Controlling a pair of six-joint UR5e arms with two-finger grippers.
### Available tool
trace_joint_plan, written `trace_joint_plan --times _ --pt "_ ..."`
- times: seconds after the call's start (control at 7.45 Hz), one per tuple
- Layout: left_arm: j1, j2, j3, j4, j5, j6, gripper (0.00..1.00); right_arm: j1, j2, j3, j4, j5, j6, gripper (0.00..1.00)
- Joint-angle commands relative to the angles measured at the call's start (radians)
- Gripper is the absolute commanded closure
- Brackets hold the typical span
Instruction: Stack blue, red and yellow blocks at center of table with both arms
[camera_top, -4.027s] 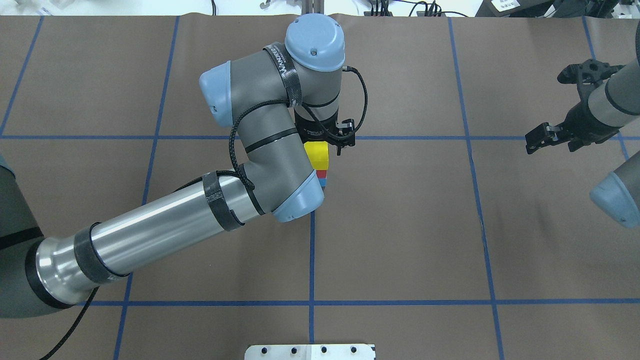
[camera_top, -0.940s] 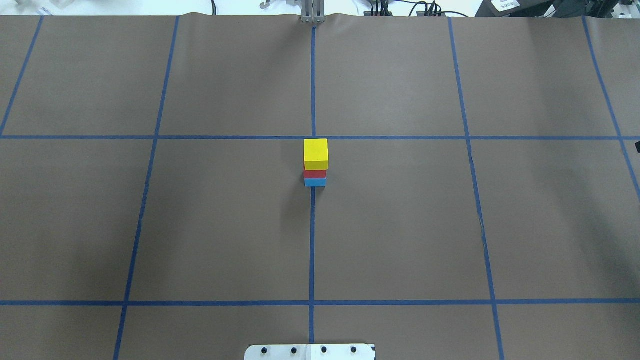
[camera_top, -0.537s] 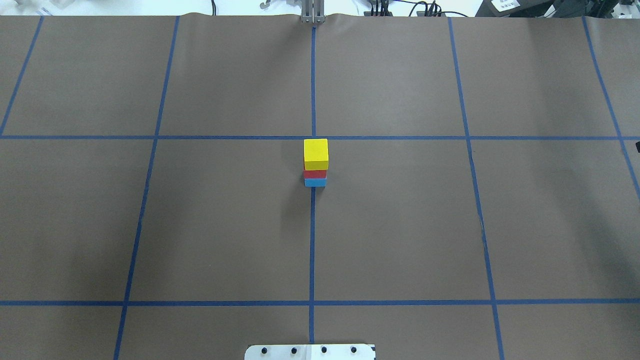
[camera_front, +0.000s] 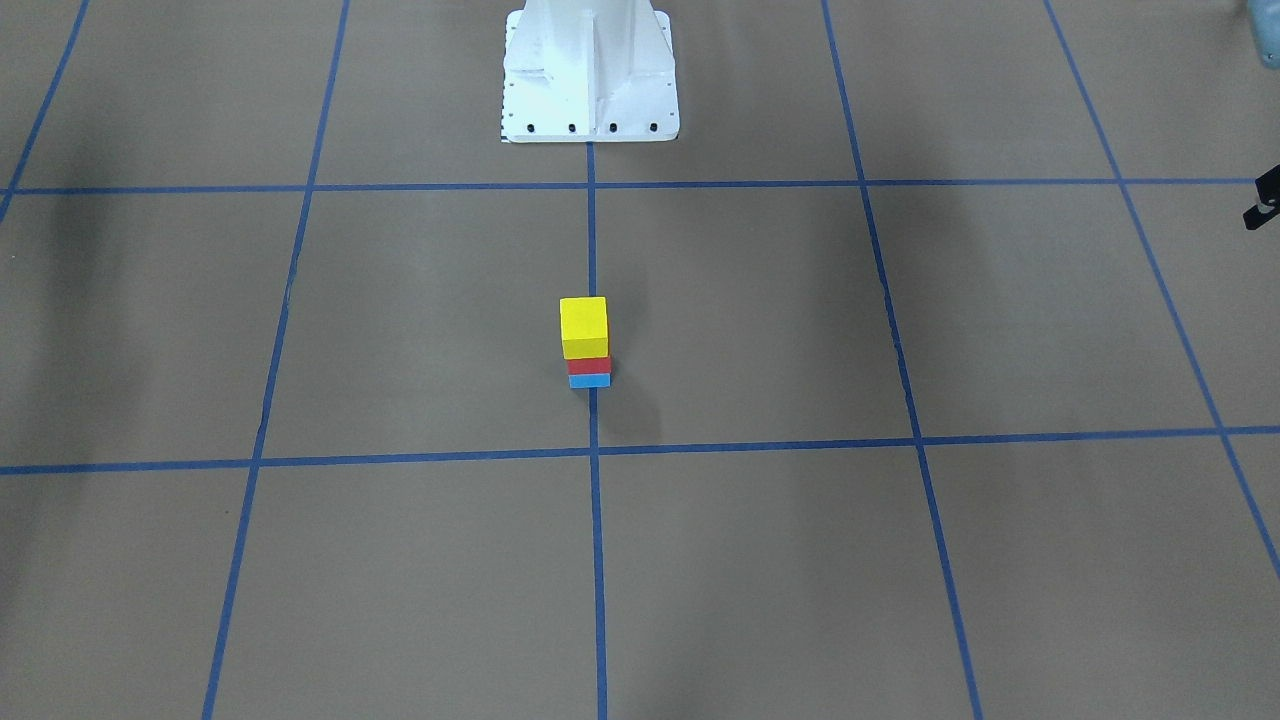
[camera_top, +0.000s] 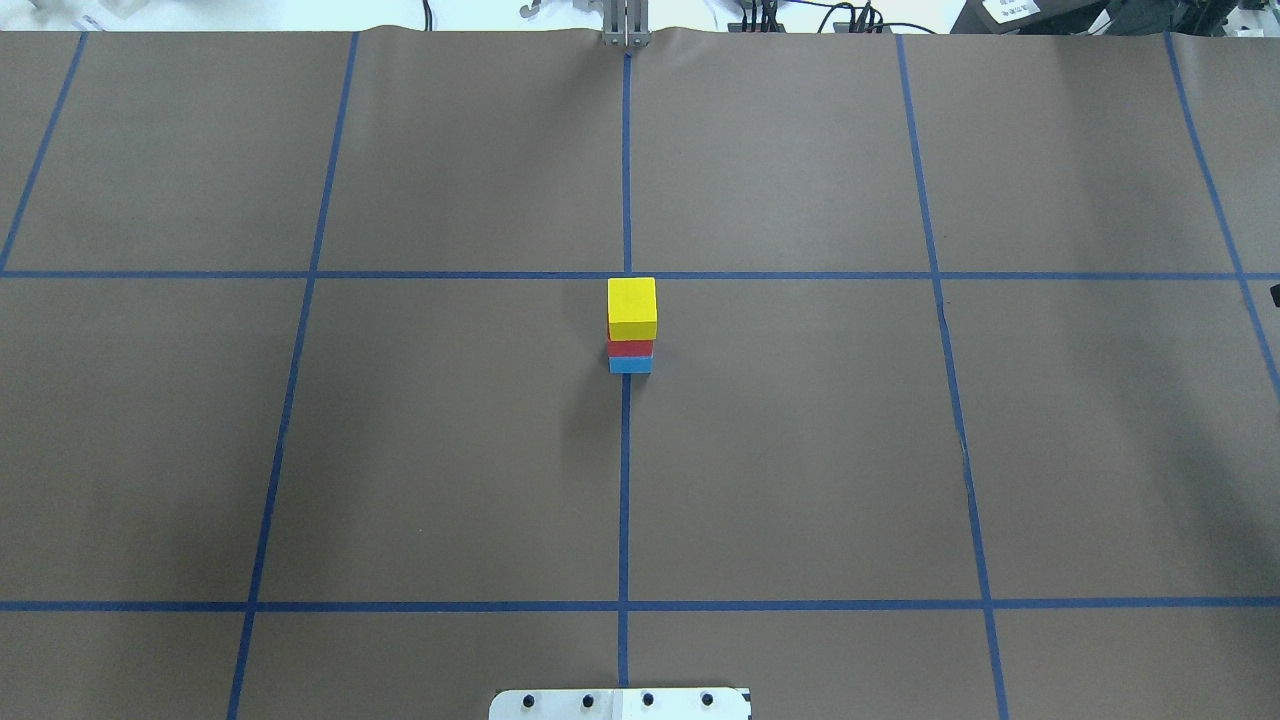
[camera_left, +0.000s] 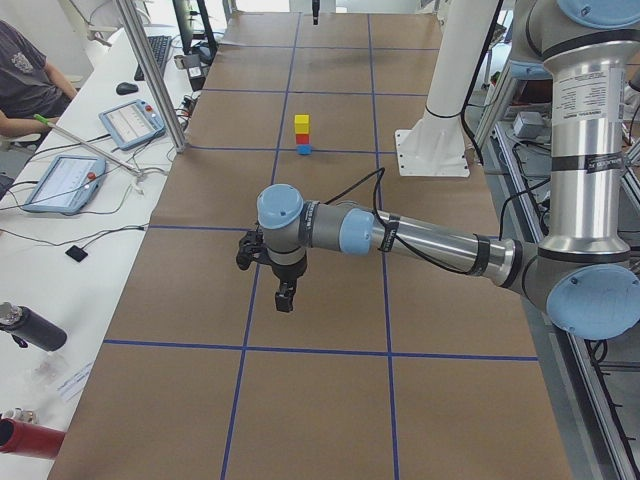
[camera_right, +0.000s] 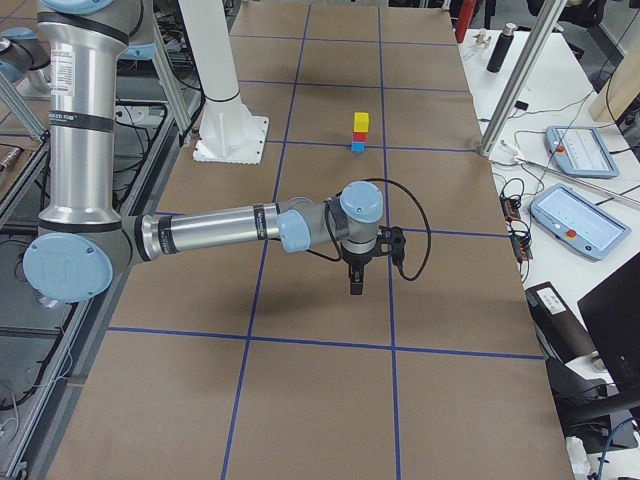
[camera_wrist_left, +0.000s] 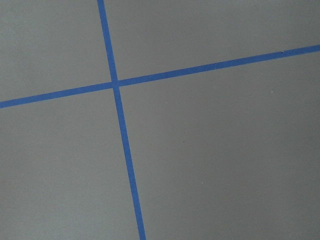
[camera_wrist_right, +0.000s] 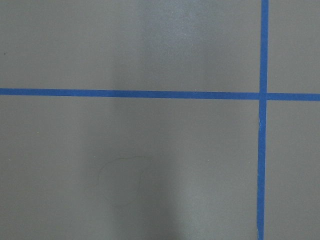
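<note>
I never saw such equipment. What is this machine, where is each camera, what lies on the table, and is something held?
This is a robot: two jointed arms, a white pedestal between them. Two cameras look down on the brown table, one behind the robot, one facing it. Two stand at the table's ends: one shows the left arm near, the other the right arm. Two wrist cameras see only table and blue tape. At the centre stands a stack: blue block below, red block between, yellow block on top. The left end effector and right end effector hang away from the stack; neither holds a block.
</note>
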Motion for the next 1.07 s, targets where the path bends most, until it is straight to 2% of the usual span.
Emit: trace_joint_plan --times 0.0,0.94 --pt "0.001 -0.01 -0.01 -0.003 0.0 0.001 0.0 0.0 0.0 -0.005 -0.001 0.0 -0.002 0.0" --pt "-0.004 0.003 -0.038 -0.001 0.003 0.001 0.0 0.0 0.001 0.01 0.0 0.005 0.0 0.0"
